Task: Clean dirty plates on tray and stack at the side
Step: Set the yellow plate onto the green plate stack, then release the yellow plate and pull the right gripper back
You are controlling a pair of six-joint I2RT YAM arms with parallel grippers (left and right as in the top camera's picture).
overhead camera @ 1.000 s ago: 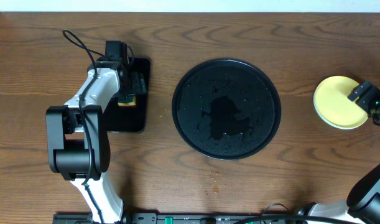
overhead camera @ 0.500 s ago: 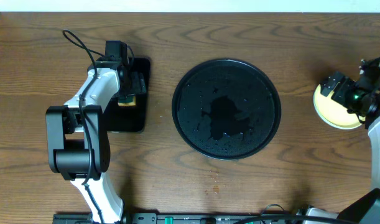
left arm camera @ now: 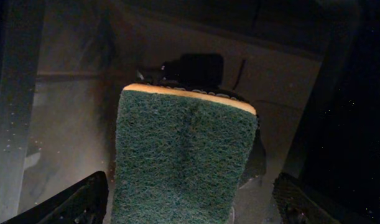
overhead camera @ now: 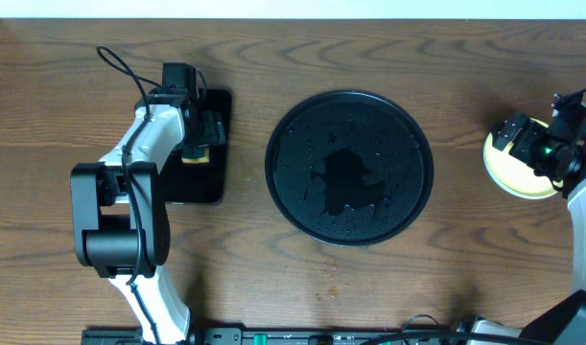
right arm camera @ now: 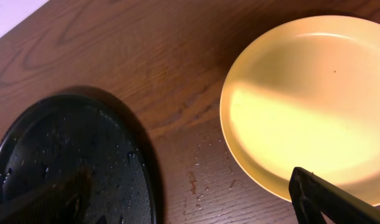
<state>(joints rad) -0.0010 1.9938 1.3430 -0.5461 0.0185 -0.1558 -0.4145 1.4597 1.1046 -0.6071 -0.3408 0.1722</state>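
Observation:
The round black tray (overhead camera: 417,125) lies mid-table, wet and with no plates on it; its rim also shows in the right wrist view (right arm camera: 143,155). A pale yellow plate (overhead camera: 503,168) lies on the table right of it, also in the right wrist view (right arm camera: 301,99). No mint-white plates show. My right gripper (overhead camera: 518,137) hovers over the plate's upper part; both fingers show, holding nothing. My left gripper (overhead camera: 199,144) (left arm camera: 190,208) is open, its fingers either side of a green sponge (left arm camera: 183,155) without touching it.
The sponge (overhead camera: 197,155) lies on a small rectangular black tray (overhead camera: 201,187) at the left. Small brown smears and droplets (right arm camera: 193,182) mark the wood between the round tray and the yellow plate.
My right arm has swung round; its gripper moved from the yellow plate's right edge to above the plate's upper left. The left arm has not moved.

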